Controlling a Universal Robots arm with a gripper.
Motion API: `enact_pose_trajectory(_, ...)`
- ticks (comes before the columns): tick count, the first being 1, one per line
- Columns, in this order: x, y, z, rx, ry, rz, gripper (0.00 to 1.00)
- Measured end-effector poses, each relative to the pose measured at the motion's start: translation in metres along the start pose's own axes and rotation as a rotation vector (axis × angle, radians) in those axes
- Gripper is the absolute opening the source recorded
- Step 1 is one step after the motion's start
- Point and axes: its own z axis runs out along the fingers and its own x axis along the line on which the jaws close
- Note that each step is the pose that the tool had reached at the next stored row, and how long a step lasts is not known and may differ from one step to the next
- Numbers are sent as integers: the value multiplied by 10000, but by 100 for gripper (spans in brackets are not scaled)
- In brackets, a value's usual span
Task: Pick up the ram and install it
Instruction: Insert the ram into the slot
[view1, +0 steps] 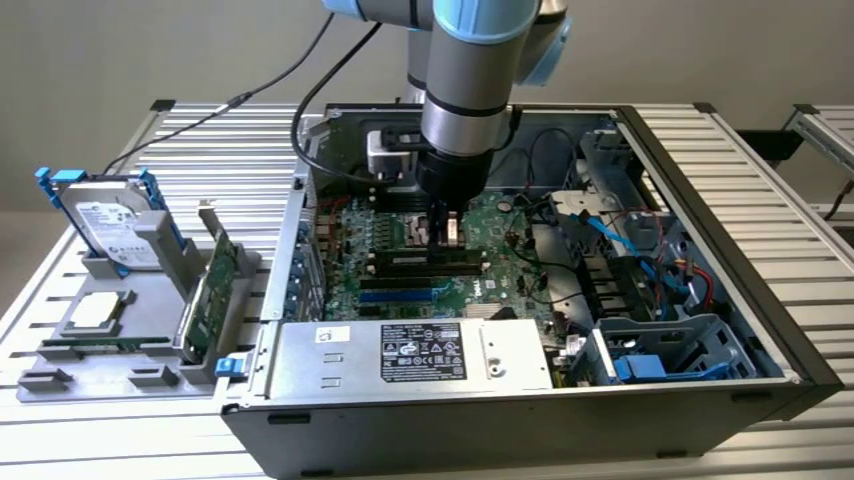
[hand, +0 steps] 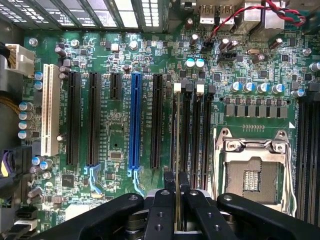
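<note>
The ram (hand: 178, 140) sits edge-on, clamped between the fingers (hand: 161, 210) of the gripper (hand: 178, 216). Its long axis runs parallel to the black memory slots (hand: 189, 135), and it hangs directly over the outermost one. I cannot tell whether it is touching that slot.

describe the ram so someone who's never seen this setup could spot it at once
Look inside the open computer case, down at the green motherboard under the arm. The ram is the thin stick gripped edge-on in the pincer, over the black memory slots beside the processor socket. Unlike the fixed slots, it shows as one narrow pale line.
</note>
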Motion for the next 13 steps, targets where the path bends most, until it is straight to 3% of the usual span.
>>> enact_pose_trajectory(13, 0, -3, 36, -3, 1, 0, 14)
